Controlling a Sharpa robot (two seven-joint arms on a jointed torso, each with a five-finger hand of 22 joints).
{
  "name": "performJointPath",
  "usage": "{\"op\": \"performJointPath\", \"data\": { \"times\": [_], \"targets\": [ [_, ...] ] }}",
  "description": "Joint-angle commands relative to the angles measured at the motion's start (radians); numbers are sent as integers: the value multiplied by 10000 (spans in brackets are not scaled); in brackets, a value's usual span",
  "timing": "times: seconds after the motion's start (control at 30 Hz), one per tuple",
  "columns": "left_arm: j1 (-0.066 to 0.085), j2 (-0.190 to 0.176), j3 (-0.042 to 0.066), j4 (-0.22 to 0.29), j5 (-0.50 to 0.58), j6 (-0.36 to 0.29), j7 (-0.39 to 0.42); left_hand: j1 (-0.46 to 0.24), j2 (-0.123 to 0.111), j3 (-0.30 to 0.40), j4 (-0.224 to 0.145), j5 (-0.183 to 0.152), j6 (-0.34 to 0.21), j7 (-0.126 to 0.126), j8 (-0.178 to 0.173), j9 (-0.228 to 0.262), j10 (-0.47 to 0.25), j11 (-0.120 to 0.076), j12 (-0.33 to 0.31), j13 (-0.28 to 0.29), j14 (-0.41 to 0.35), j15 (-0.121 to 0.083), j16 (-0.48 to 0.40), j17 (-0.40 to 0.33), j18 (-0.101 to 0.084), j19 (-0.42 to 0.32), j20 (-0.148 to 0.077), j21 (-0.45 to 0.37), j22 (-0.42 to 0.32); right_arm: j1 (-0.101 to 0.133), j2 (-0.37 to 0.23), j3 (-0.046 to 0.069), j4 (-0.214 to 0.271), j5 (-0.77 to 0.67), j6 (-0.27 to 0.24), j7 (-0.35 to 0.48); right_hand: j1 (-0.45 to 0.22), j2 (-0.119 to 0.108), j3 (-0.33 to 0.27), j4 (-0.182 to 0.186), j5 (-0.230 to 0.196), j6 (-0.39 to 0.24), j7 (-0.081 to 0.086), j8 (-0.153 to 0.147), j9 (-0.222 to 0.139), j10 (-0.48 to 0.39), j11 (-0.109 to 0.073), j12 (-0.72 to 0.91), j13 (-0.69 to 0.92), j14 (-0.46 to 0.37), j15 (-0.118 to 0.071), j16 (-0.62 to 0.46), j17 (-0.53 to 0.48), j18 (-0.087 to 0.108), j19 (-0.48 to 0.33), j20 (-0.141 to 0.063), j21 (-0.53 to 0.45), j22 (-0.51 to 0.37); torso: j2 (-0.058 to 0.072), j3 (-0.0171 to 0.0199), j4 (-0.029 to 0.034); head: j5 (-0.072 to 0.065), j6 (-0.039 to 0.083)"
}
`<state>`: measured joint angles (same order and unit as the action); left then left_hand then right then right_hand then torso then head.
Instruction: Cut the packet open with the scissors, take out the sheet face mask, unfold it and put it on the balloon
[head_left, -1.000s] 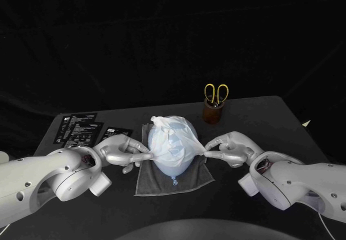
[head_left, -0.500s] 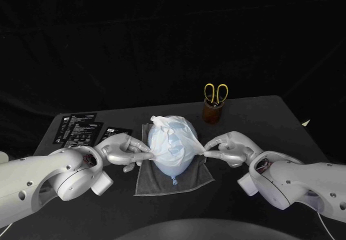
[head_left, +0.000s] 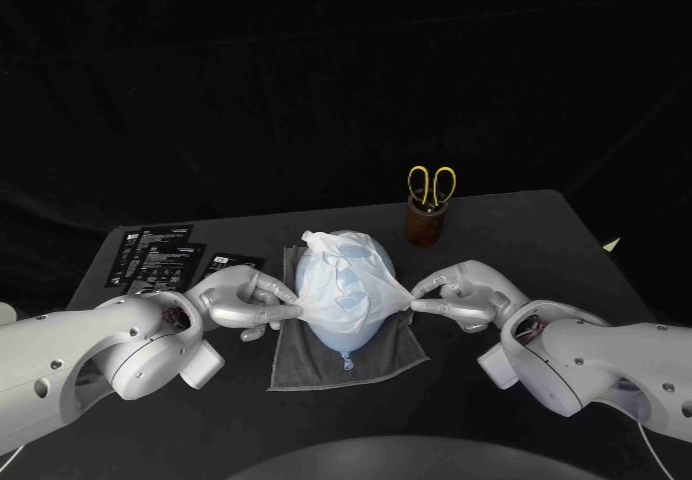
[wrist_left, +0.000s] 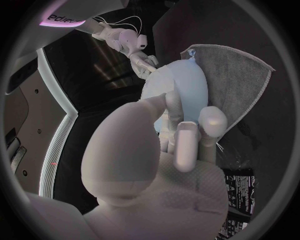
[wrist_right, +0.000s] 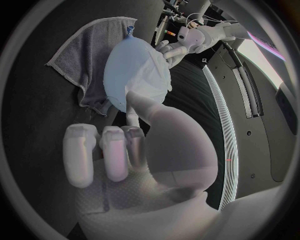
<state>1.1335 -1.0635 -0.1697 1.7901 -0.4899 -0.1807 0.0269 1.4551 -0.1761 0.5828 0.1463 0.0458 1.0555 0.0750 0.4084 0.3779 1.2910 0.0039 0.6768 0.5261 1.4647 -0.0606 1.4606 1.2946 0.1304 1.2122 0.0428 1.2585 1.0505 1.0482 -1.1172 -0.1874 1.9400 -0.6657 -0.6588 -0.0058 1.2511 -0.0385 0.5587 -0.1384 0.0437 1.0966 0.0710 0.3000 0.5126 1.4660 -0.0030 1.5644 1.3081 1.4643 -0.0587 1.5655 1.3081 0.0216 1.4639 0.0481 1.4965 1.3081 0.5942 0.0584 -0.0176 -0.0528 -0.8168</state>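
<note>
- The balloon (head_left: 343, 338), pale blue, lies on a grey cloth (head_left: 392, 362) in the middle of the black worktop (head_left: 526, 245), with its knotted end pointing to the near side.
- The sheet face mask (head_left: 346, 272), white and wrinkled, is draped over the far and middle part of the balloon. The balloon's near end is bare.
- The left robot hand (head_left: 242, 303) is at the balloon's left side. Its thumb and a finger pinch the mask's left edge, and its other fingers are curled beneath.
- The right robot hand (head_left: 464, 295) is at the balloon's right side, pinching the mask's right edge between its fingertips in the same way.
- The two hands face each other across the balloon, with the mask spanning between them.
- The scissors (head_left: 431, 186), yellow-handled, stand handles up in a brown holder (head_left: 423, 228) on the far side, right of the balloon and well apart from it.
- Several black packets (head_left: 162, 258) lie flat at the far left of the worktop, behind the left arm.
</note>
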Motion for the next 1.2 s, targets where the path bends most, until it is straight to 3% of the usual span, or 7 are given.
{"op": "performJointPath", "data": {
  "times": [0.03, 0.3, 0.5, 0.87, 1.2],
  "targets": [
    [-4, -34, 4, -4, 521, 265, 80, -147, -2, 248, -160, 33, -62, -37, 138, 784, 210, -140, -52, 42, 379, -77, 38, 30, -162, 79, -2, 78, 61, -8, -79, 0, -19, -12, 108, 106, -92, 9, 77, 5, 50, 56, -9, 52, 17, 1048, -24, 64, 2627, 1065, -42, 53, 2627, -55, 799, -30, 54, 2410, -4, -6, 5, -9, -1],
    [-4, -179, 5, -55, 836, 772, -184, -698, -217, 1020, -600, 40, -74, -56, 305, 994, 325, -166, 4, 184, 417, -103, 71, 99, -187, 159, -31, 205, 234, -7, -332, -1, -83, -13, 173, 64, -97, 10, 85, 1, 50, 58, -11, 55, 19, 1048, -25, 64, 2627, 1065, -42, 53, 2627, -61, 810, -30, 83, 2419, -1, -1, -1, -17, -3],
    [-4, -176, 5, -84, 876, 1377, -470, -752, -233, 1086, -648, 39, -77, -56, 319, 1015, 330, -167, 7, 199, 417, -104, 70, 100, -188, 159, -32, 211, 242, -7, -429, -3, -101, -20, 304, 4, -102, 10, 95, -5, 50, 61, -13, 60, 23, 1048, -26, 64, 2627, 1065, -41, 53, 2627, -64, 815, -30, 96, 2423, 4, 3, -10, -29, -17],
    [-5, -84, 4, -69, 831, 2578, -914, -839, -264, 1189, -741, 39, -81, -57, 345, 1052, 343, -170, 21, 232, 414, -105, 67, 96, -181, 125, -34, 195, 216, -22, -466, -18, -46, -131, 986, -205, -108, 7, 102, -11, 50, 63, -14, 64, 25, 1048, -27, 64, 2627, 1065, -41, 53, 2627, -61, 809, -30, 81, 2419, 5, 7, -9, -57, -41],
    [-5, -53, 2, -68, 747, 3034, -1177, -851, -267, 1200, -751, 38, -82, -56, 347, 1056, 342, -169, 17, 232, 404, -105, 53, 61, -175, 104, -34, 178, 189, -56, -531, -32, -39, -432, 1406, -516, -116, 3, 117, -24, 50, 65, -16, 70, 30, 1048, -28, 64, 2627, 1065, -40, 53, 2627, -57, 801, -29, 62, 2413, -3, 3, -12, -18, -55]
  ]
}}
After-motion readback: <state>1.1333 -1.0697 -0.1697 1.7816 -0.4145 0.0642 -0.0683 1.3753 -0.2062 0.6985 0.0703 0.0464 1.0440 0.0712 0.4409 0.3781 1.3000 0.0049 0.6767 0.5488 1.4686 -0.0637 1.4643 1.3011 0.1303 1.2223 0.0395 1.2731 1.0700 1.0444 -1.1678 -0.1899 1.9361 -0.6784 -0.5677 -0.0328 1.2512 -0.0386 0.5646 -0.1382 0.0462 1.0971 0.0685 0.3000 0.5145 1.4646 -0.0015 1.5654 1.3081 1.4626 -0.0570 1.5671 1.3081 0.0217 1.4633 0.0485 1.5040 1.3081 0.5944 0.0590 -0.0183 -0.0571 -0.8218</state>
